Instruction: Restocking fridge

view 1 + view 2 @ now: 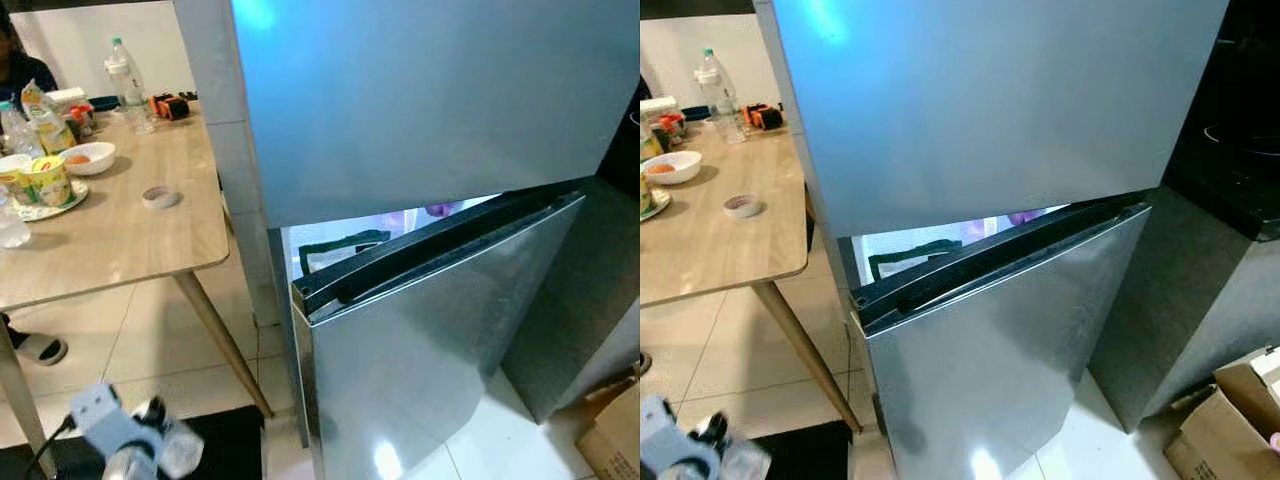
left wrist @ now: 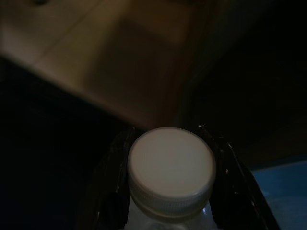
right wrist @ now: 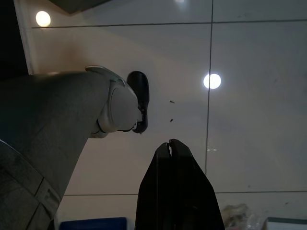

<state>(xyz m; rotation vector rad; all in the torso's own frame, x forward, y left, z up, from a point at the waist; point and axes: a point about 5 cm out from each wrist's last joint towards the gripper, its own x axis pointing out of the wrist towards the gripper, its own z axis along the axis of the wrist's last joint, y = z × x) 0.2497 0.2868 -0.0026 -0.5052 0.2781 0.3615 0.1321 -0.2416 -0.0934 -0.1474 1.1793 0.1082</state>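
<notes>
Left end effector (image 2: 170, 211): clamped around the neck of a white-capped bottle (image 2: 171, 172), held low at 7 o'clock.
Right end effector (image 3: 171, 143): fingers pressed together, empty, hanging over floor tiles.
Fridge door (image 1: 450, 330): lower door ajar, lit interior behind.
Tabletop (image 1: 110, 220): 10 o'clock, more groceries.
Advice: widen the door first, keep the bottle upright, then lift toward the opening at 12 o'clock.

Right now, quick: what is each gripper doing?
Left gripper: shut on a white-capped bottle, held low.
Right gripper: shut, empty, hanging over the tiled floor.
</notes>
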